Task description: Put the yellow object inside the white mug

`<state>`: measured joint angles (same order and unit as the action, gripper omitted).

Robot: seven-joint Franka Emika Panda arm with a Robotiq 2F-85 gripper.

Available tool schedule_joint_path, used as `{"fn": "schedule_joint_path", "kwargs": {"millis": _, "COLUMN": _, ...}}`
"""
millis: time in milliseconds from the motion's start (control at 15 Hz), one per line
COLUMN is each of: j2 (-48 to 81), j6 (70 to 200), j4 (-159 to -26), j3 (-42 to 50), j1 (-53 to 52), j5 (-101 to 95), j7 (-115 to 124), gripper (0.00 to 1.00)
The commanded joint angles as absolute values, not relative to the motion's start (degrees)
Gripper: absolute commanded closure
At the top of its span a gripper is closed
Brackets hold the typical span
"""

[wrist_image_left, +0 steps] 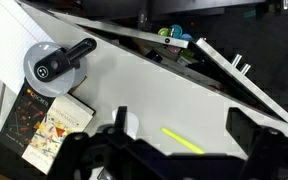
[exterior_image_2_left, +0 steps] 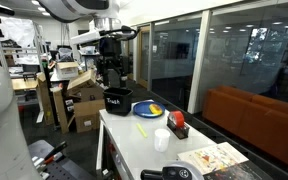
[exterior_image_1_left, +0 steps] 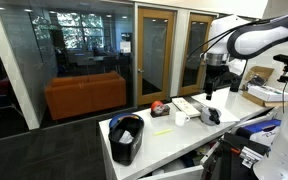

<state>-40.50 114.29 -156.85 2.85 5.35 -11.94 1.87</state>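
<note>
The yellow object (wrist_image_left: 182, 140) is a thin yellow-green strip lying flat on the white table (wrist_image_left: 174, 90). It also shows in both exterior views (exterior_image_1_left: 162, 131) (exterior_image_2_left: 141, 127). The white mug (exterior_image_1_left: 180, 117) (exterior_image_2_left: 161, 138) stands upright near it, empty as far as I can see. In the wrist view only a white edge of the mug (wrist_image_left: 127, 122) shows beside one finger. My gripper (wrist_image_left: 182, 130) is open and empty, high above the table, with the strip showing between its fingers. It hangs well above the tabletop in both exterior views (exterior_image_1_left: 211, 88) (exterior_image_2_left: 110, 72).
A black bin (exterior_image_1_left: 127, 138) (exterior_image_2_left: 117, 100) stands at one end of the table. A small red object (exterior_image_1_left: 158, 107) (exterior_image_2_left: 177, 124), a flat white box (exterior_image_1_left: 189, 105), a tape dispenser (wrist_image_left: 59, 62) and a printed booklet (wrist_image_left: 46, 125) lie on the table. A blue plate (exterior_image_2_left: 148, 110) lies near the bin.
</note>
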Motion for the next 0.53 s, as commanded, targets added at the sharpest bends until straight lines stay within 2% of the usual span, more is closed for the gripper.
{"fn": "schedule_joint_path", "kwargs": {"millis": 0, "j2": -32.9, "j6": 114.5, "j4": -152.4, "j3": -0.7, "j1": 5.6, "j5": -8.6, "j7": 10.9, "gripper": 0.0}}
{"fn": "schedule_joint_path", "kwargs": {"millis": 467, "j2": -19.0, "j6": 117.5, "j4": -143.5, "j3": -4.6, "j1": 5.4, "j5": -2.8, "j7": 27.9, "gripper": 0.0}}
